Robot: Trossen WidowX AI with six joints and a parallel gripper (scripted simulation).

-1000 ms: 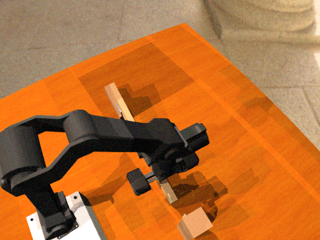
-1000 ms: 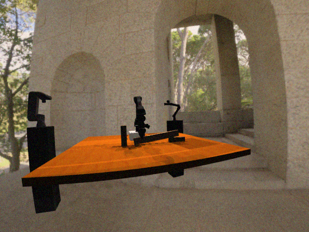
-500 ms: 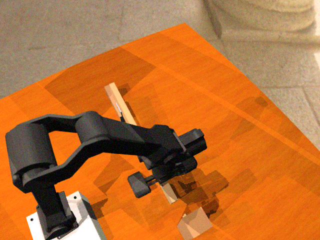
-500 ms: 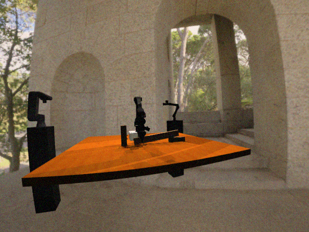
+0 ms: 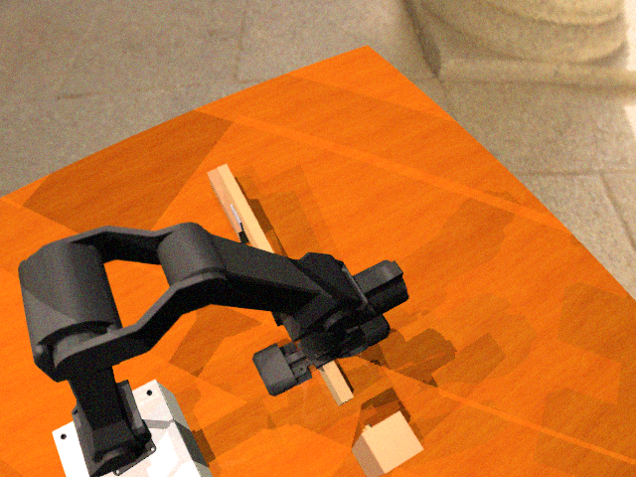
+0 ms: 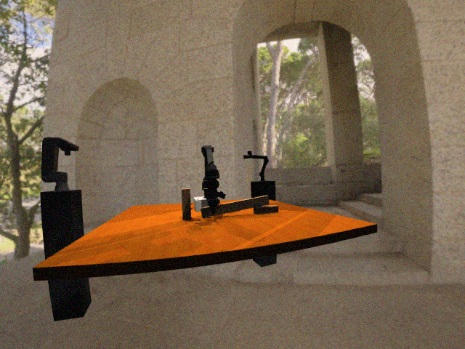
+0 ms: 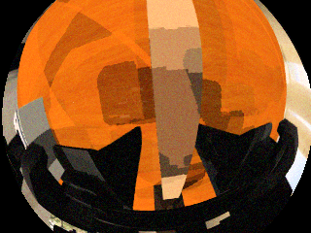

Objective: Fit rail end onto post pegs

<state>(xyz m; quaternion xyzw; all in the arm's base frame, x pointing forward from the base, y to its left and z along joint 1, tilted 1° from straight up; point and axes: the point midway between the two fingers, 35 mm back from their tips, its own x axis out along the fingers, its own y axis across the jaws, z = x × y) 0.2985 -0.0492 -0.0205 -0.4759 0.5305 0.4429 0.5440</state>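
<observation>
Pincer (image 5: 312, 359) (image 6: 213, 212) (image 7: 165, 128): partly spread astride the rail (image 5: 336, 384) (image 6: 242, 203) (image 7: 175, 97), unpinched
Rail: slopes down toward the post (image 5: 393, 442) (image 6: 186, 203), apart from it
Handling: probably stiff, light (might pivot)
Hold: flat sides, near post

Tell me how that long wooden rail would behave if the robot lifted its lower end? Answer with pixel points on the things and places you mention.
The rail (image 5: 336, 382) (image 6: 236, 206) (image 7: 177, 102) would probably stay stiff, since it runs straight from the table up to the low block (image 6: 266, 209). It likely wouldn't roll, its sides being flat. It may pivot about its raised end, which bears on that block, rather than rise evenly.
</observation>
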